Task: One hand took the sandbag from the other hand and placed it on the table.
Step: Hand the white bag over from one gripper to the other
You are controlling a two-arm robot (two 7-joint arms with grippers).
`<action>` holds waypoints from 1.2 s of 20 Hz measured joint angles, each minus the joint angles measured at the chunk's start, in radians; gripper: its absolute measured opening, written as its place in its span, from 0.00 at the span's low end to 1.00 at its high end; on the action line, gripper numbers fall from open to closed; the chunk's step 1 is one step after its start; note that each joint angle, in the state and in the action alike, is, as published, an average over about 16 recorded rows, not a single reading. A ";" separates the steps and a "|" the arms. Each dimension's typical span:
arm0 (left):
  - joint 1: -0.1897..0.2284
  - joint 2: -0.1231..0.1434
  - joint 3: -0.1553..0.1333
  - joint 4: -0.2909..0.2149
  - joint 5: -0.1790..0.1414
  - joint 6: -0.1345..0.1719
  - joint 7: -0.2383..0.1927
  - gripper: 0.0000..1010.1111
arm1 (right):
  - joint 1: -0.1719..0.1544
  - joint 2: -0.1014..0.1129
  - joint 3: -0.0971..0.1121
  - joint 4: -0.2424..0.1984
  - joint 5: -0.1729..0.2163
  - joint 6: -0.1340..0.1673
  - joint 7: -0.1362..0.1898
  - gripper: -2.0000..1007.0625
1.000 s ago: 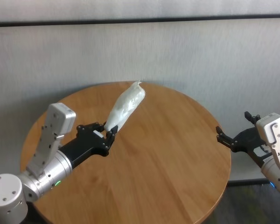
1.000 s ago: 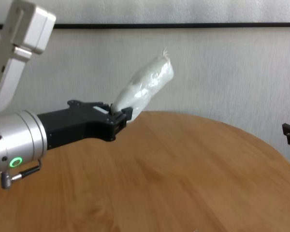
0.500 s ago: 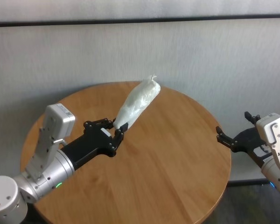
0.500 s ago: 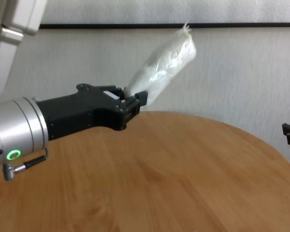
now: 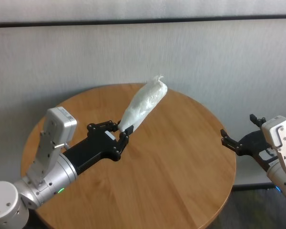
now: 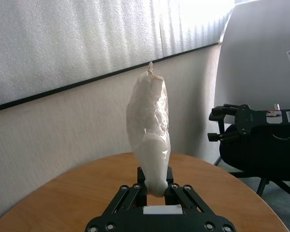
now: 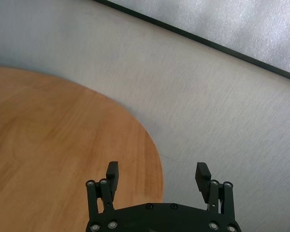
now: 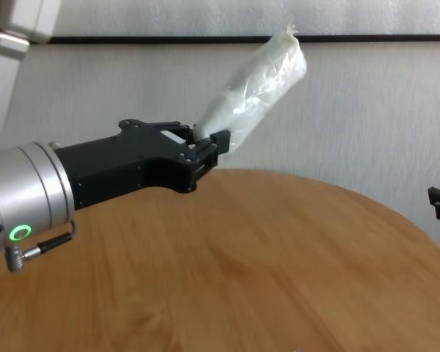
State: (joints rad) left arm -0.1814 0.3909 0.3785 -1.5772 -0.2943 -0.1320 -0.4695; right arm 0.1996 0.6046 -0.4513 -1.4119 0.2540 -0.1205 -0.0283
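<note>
Since the earlier frames: my left gripper point(image 5: 122, 138) has carried its load up and to the right over the bench, the pouch's tip now standing higher against the wall; my right gripper point(image 5: 232, 142) has not shifted.

Item 1. Small oblong white pouch of crinkly translucent plastic, the sandbag point(image 5: 143, 104). Location: pinched by its lower end between my left jaws, which are closed tight on it. Attitude: slanting up and away from the jaws, twisted tip uppermost. Clear of the bench, touching nothing but my jaws.

Item 2. Left gripper, black, two-fingered, on a silver wrist with a green ring light point(image 8: 18, 234). Location: above the bench's near-left part, pointing toward the middle.

Item 3. Right gripper, black, two-fingered. Location: just off the bench's right edge, well apart from the sandbag. Jaws spread wide and holding nothing, as the right wrist view shows.

Item 4. Large round bench with a light brown wood-grain top point(image 5: 181, 162). Location: beneath my left jaws, beside my right.

Status, as judged: handover not yet begun; the receiving jaws must cross to the pouch's free upper body.

Risks, as judged:
- Grip is on one end only; the plump, loose fill could sag or swing and the pouch slip out.
- Crinkly plastic is slick; a glancing close by the right jaws could push it aside.
- Releasing left before the right has closed would drop it.
</note>
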 joint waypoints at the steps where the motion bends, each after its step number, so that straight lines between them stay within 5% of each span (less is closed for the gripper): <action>1: 0.000 0.001 0.001 -0.001 0.000 0.000 0.001 0.20 | 0.000 0.000 0.000 0.000 0.000 0.000 0.000 1.00; 24: -0.001 0.000 0.004 -0.005 0.005 0.008 0.009 0.20 | 0.000 0.000 0.000 0.000 0.000 0.000 0.000 1.00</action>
State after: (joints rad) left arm -0.1821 0.3913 0.3826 -1.5821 -0.2897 -0.1239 -0.4609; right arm 0.1996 0.6046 -0.4513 -1.4119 0.2540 -0.1205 -0.0283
